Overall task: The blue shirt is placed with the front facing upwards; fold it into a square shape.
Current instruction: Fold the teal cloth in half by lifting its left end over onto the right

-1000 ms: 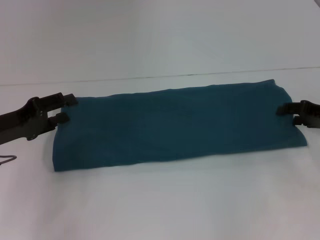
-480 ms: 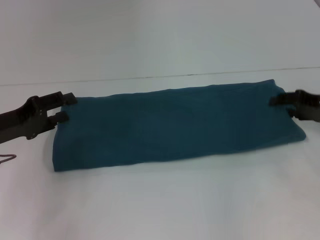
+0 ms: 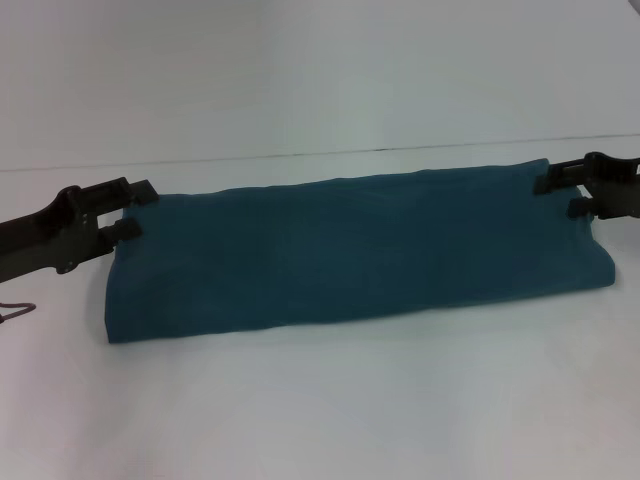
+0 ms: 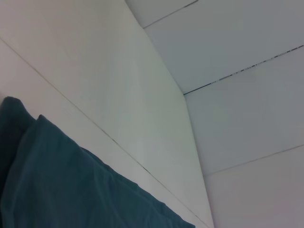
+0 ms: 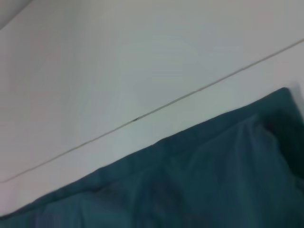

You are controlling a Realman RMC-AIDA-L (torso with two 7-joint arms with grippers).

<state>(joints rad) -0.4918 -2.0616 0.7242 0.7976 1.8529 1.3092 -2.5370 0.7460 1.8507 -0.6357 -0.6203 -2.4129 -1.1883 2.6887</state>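
- On my left side, the left gripper (image 3: 138,210) sits at the left end of the blue shirt (image 3: 350,250), near its far corner. Its two dark fingers (image 3: 140,191) are set well apart, one by the far edge and one a little nearer me, both held above the cloth edge. No fabric is pinched between them.
- A thin loop of cable (image 3: 15,311) lies on the white table (image 3: 320,400) below that arm, apart from the shirt.
- The blue shirt lies across the middle of the table as a long, narrow folded band running left to right, its right end a little farther from me than its left. No lettering or neckline shows on the upper face.
- In the left wrist view I see only a corner of the blue shirt (image 4: 61,185) against the table and the pale wall (image 4: 237,47) beyond.
- In the right wrist view the blue shirt (image 5: 190,185) fills the near part, its far edge running beside a thin seam line (image 5: 142,116).
- On my right, the right gripper (image 3: 563,193) sits at the shirt's far right corner, fingers wide open; it grips no cloth.
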